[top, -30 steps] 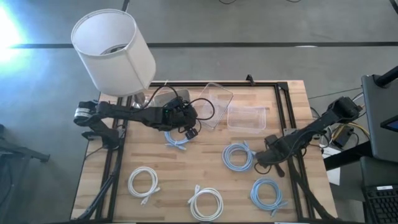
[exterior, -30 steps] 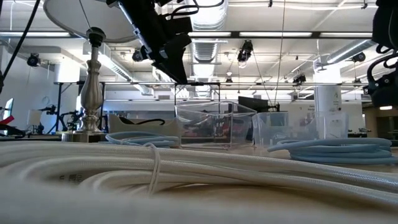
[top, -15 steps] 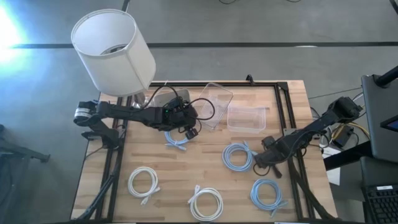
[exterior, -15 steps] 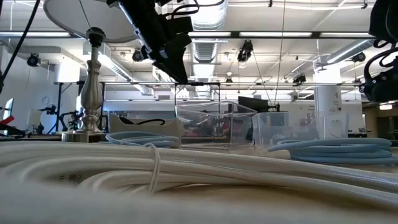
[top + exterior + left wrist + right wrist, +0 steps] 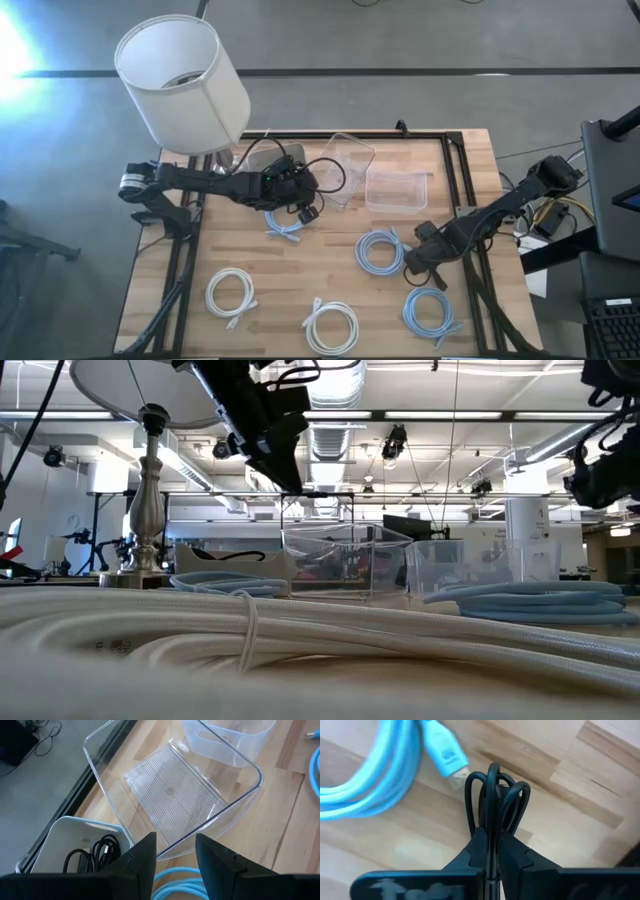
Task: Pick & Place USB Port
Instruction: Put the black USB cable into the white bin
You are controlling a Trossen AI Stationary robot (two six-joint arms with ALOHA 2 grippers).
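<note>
My right gripper (image 5: 412,266) hangs over the table's right half between two blue cable coils (image 5: 381,251) (image 5: 430,310), shut on a bundle of black cable (image 5: 492,787). A blue coil's plug (image 5: 445,752) lies just beyond it on the wood. My left gripper (image 5: 175,851) is open and hovers above a third blue coil (image 5: 285,226), facing a clear tray (image 5: 175,795). A white bin (image 5: 80,845) next to it holds more black cable. In the low view the left gripper (image 5: 283,465) hangs high over the table. My right gripper pinches the black cable bundle between its two fingers, and several loops (image 5: 493,780) stick out past the fingertips. The fingers point down at the table from above. The bundle is lifted clear of the wood.
Two white cable coils (image 5: 230,293) (image 5: 331,326) lie near the table's near edge. A second clear container (image 5: 398,190) stands right of the clear tray (image 5: 350,160). A lamp with a white shade (image 5: 183,82) stands at the far left corner. Bare wood shows mid-table.
My right gripper has moved toward the table's left and near edge, staying over the gap between the two blue coils. It has closed.
</note>
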